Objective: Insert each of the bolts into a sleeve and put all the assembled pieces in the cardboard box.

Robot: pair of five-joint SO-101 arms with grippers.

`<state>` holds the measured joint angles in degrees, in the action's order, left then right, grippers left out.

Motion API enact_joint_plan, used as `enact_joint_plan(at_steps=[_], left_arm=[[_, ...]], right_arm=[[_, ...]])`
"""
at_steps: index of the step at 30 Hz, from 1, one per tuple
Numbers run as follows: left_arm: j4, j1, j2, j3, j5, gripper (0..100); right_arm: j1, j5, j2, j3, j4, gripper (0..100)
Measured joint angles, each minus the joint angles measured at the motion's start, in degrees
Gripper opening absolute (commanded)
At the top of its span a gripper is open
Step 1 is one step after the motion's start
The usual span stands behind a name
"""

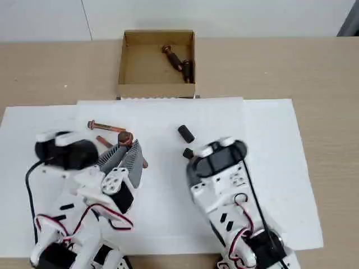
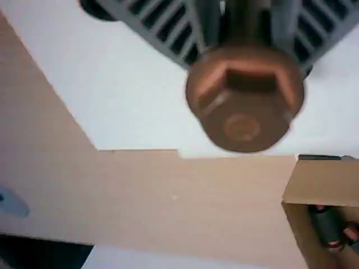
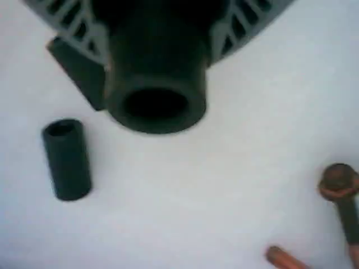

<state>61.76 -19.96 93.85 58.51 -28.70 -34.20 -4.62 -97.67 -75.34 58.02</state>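
Note:
My left gripper (image 1: 130,150) is shut on a copper bolt (image 1: 125,137), whose hex head (image 2: 245,98) sticks out past the fingertips. My right gripper (image 1: 190,157) is shut on a black sleeve (image 3: 156,95), open bore facing outward. The held bolt and held sleeve are apart, about a hand's width over the white sheet. A loose sleeve (image 1: 185,134) lies just beyond the right gripper. Two loose bolts (image 1: 105,126) (image 1: 104,141) lie near the left gripper. The cardboard box (image 1: 128,61) at the back holds assembled pieces (image 1: 176,59).
A white paper sheet (image 1: 269,145) covers the work area on the tan table (image 1: 314,67). The box's corner (image 2: 322,182) appears in the left wrist view. The sheet between the arms and toward the box is free.

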Motion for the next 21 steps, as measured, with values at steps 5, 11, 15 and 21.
enact_joint_plan(at_steps=[5, 11, 15, 21], left_arm=[[-0.4, 0.0, 4.7, 2.5, -4.9, 1], [-0.4, -0.6, 8.4, 5.5, -5.5, 1], [-0.4, -5.0, 9.5, 6.3, -5.5, 1], [-0.5, -7.7, 9.5, 6.3, -5.5, 1]], right_arm=[[-5.7, 0.0, -5.4, -2.2, -0.2, 0.3], [-12.1, 0.0, -5.5, -2.4, -0.2, 0.3], [-15.3, 0.0, -5.7, -3.3, -0.7, 0.3], [-16.2, 0.0, -5.6, -5.5, -5.4, 0.3]])
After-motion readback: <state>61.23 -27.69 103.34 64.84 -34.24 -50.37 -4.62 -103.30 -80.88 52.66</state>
